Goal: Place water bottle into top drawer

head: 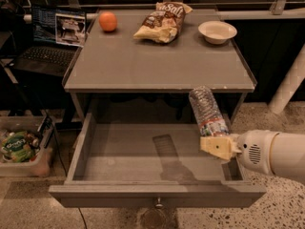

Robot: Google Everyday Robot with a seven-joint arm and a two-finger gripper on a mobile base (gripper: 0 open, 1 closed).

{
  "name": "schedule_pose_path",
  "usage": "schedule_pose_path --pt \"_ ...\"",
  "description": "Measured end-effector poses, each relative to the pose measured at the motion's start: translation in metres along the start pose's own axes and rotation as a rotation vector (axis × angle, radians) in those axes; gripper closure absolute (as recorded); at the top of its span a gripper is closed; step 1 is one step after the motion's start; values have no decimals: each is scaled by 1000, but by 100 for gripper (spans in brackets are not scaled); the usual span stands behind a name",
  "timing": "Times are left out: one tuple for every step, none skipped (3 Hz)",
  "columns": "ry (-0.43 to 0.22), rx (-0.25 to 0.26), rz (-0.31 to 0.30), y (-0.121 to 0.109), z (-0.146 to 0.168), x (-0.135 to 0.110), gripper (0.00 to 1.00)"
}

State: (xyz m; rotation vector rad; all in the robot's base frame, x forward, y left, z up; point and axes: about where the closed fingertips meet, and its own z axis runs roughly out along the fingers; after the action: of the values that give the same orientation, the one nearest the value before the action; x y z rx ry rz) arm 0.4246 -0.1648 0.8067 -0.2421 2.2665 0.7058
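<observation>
The water bottle (206,111) is clear and ribbed, with a red-and-white label near its lower end. It tilts up and to the left, its cap end hidden in my gripper. My gripper (217,147) is shut on the bottle and holds it above the right side of the open top drawer (143,151). The drawer is pulled out below the tabletop, with its grey front panel and small round knob (157,203) nearest the camera. The bottle's shadow falls on the drawer floor.
On the grey tabletop (157,61) lie an orange (108,21), a chip bag (162,21) and a white bowl (217,31). A laptop (52,39) stands at left. A bin of items (21,149) sits on the floor at lower left.
</observation>
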Motion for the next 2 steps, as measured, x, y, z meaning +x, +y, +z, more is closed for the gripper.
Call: schedule_pose_path --pt "42 -44 56 -19 31 22 100" --pt "75 -73 95 -34 55 34 100"
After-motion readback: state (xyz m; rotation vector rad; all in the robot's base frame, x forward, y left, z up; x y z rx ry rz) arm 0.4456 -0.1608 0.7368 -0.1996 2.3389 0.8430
